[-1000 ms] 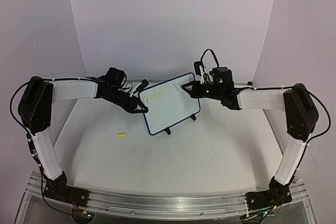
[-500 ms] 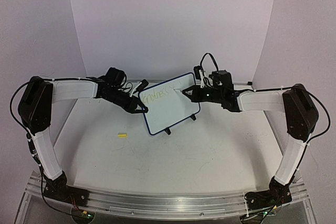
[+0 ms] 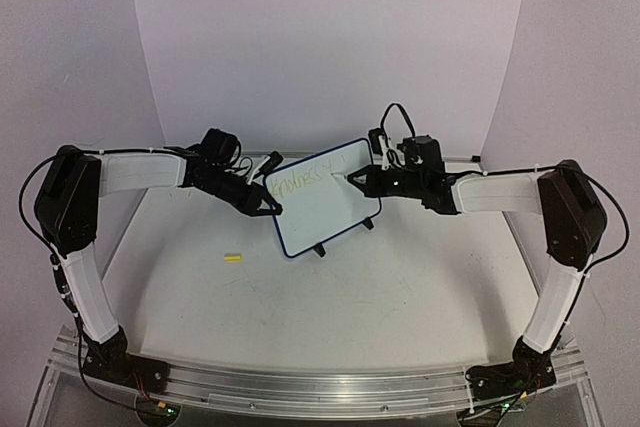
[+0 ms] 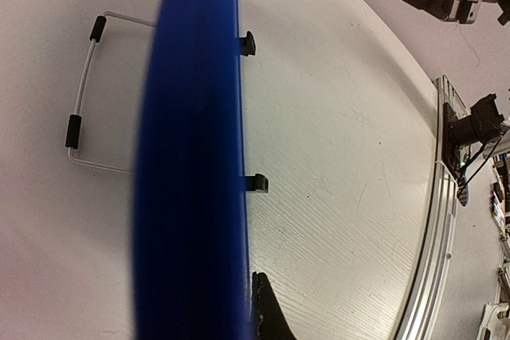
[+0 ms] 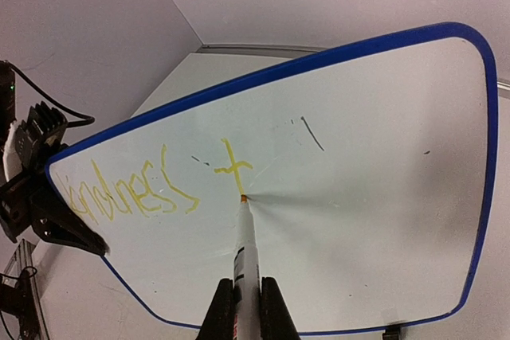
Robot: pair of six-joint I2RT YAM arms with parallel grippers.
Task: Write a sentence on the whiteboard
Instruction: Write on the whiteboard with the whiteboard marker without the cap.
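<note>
On the board face I read the faint yellow handwritten sentence (image 5: pixel 127 194) as "kindness", then a cross-like stroke. The small white rectangular whiteboard (image 5: pixel 374 197), with rounded corners and a dark blue rim, stands on the white tabletop (image 3: pixel 400 287), mid-table between both arms. I see my left gripper (image 3: pixel 268 205) clamped on its left edge. My right gripper (image 5: pixel 247 286) has its fingers closed on a white marker pen (image 5: pixel 244 236), whose orange tip touches the board just under the cross.
</note>
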